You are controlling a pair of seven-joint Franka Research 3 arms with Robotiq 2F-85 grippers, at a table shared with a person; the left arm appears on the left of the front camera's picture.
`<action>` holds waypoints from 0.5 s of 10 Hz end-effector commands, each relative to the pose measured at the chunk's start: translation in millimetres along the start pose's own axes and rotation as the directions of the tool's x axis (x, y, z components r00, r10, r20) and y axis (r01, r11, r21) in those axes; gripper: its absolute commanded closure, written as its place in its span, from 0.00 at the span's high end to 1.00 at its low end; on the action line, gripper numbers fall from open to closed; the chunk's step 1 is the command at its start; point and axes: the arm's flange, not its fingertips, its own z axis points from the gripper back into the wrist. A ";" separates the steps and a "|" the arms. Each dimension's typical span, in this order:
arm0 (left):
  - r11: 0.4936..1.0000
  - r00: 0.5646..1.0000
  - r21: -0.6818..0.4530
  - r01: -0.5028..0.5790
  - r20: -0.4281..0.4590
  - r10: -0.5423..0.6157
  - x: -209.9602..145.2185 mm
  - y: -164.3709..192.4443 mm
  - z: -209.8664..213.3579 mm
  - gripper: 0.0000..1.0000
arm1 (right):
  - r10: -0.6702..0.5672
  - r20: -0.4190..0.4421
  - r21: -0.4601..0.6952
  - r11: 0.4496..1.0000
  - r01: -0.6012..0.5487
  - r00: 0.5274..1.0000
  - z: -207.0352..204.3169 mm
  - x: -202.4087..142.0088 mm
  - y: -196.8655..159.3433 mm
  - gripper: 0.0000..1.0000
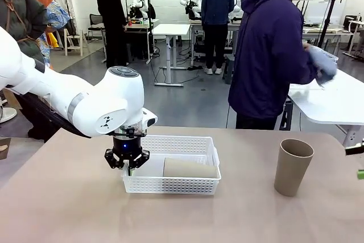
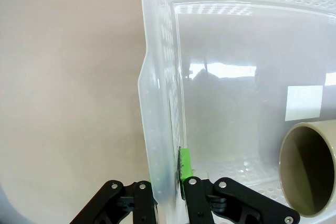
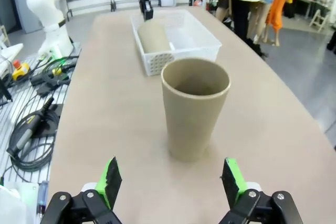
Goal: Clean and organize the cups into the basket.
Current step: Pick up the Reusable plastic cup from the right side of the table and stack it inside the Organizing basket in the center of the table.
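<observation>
The left claw points straight down at the left end of the basket, a shallow white plastic rectangle with fine lattice holes in its sides and a smooth, glossy floor. In the left wrist view the left claw's green-padded fingers are clamped on that thin translucent end wall, one inside and one outside. A matte tan-brown cup, tapered and handleless, lies on its side inside the basket, its round open mouth toward the gripped end. A second tan cup stands upright on the plain brown surface, well to the right of the basket. The right claw faces this cup with its fingers wide apart, holding nothing
</observation>
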 end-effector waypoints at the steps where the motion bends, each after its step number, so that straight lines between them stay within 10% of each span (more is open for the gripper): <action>1: 1.000 1.000 0.017 -0.003 0.009 0.003 -2.3 0.0 -0.7 0.00 | 0.034 -0.009 0.003 0.999 -0.034 0.999 -12.8 -10.0 -25.2 1.00; 5: 1.000 1.000 0.017 -0.003 0.009 0.003 -2.3 0.0 -0.7 0.00 | -0.009 -0.023 0.024 1.000 0.010 1.000 -41.4 -24.6 -46.0 1.00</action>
